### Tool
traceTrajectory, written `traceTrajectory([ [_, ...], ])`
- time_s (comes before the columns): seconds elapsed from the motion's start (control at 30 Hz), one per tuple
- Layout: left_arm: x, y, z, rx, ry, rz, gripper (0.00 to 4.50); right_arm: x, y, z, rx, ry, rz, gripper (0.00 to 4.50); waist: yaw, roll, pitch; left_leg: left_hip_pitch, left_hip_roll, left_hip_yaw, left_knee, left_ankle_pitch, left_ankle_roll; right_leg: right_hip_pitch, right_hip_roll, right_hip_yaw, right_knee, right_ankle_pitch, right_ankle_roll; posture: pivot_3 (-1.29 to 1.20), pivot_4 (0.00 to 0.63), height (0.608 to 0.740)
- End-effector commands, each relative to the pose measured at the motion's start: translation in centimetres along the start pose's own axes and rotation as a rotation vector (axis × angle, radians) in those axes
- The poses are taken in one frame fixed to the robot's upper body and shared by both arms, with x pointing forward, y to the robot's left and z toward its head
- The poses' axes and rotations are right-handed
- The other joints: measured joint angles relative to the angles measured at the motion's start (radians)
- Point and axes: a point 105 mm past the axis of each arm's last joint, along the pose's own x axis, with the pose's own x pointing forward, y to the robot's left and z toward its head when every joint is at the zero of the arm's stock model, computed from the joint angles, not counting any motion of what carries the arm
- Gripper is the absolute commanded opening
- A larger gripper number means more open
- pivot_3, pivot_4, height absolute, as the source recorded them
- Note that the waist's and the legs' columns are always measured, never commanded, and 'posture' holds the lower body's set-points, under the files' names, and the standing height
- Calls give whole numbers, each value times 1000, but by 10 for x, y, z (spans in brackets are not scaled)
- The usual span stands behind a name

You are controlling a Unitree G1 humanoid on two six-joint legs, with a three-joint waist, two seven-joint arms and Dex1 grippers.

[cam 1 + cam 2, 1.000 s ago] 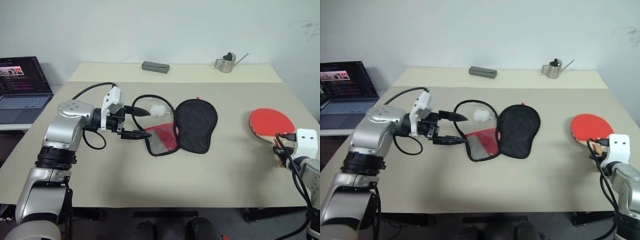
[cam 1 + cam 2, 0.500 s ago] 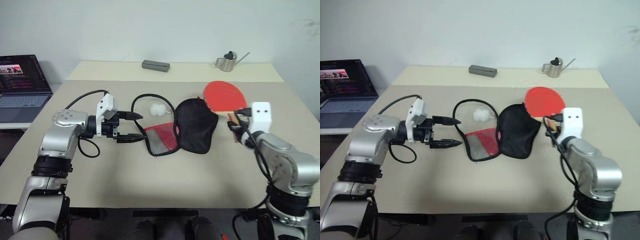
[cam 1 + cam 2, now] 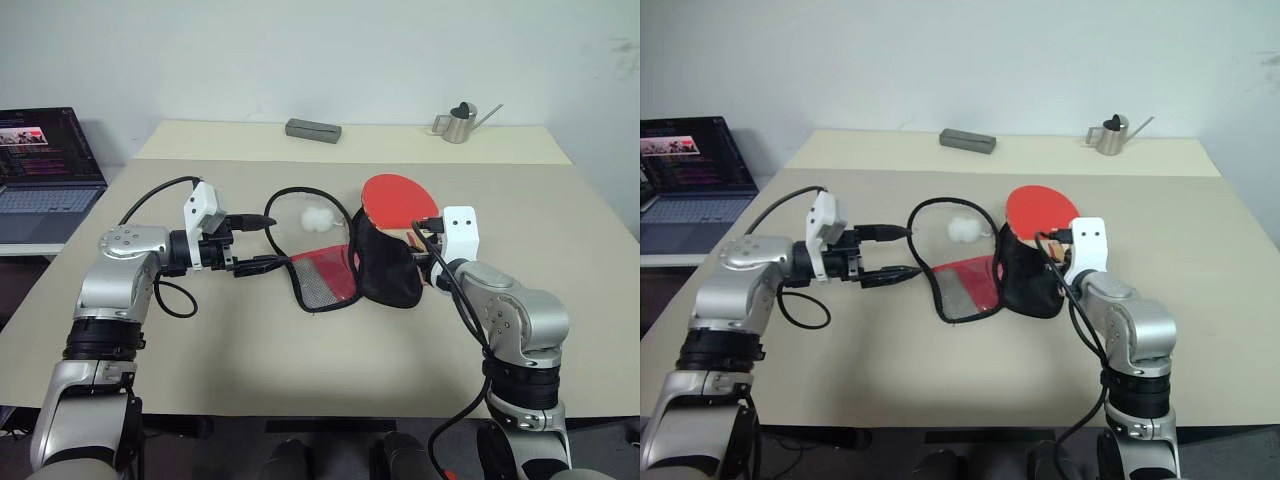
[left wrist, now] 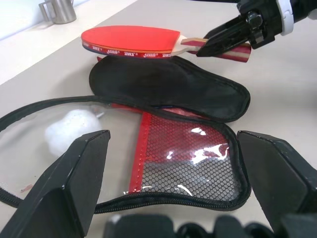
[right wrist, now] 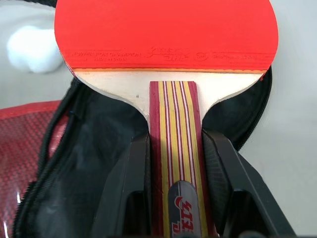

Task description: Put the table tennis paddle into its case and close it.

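While R fingers (image 5: pixel 176 163) grip paddle (image 3: pixel 400 201), it hovers over case (image 3: pixel 385 262)

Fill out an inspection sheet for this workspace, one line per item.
Surface: beige table, mostly bare.
Job's things: case lies unzipped, spread open; table tennis paddle held above its black half.
Clutter: grey block, metal watering can at far edge.
Grippers: left gripper open beside the case; right gripper shut on the paddle handle.
Cables: black cable looped on left arm.
Surroundings: laptop on side desk, white wall.
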Motion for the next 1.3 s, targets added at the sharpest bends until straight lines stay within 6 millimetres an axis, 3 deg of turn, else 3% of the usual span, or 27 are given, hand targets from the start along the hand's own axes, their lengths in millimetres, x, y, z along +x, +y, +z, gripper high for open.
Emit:
traceTrajectory([
  [0.03,-2,0,15,58,-27,-1,4500,-1,6,10,-12,-64,0,1078,-1,0,0,0,0,0,0,0,0,0,0,0,0,0,0,0,150,740],
  [0.33,4,-4,19,76,-41,-33,4500,3,23,-7,6,-29,10,1078,-1,0,0,0,0,0,0,0,0,0,0,0,0,0,0,0,150,740],
  [0.9,4,-3,19,77,-41,-43,4500,10,14,-26,-19,0,-37,1078,-2,0,0,0,0,0,0,0,0,0,0,0,0,0,0,0,150,740],
  [1.3,4,-4,19,78,-35,-46,4500,19,12,-21,-35,-6,-34,1078,-5,0,0,1,0,0,0,0,0,0,0,0,0,0,0,0,150,740],
])
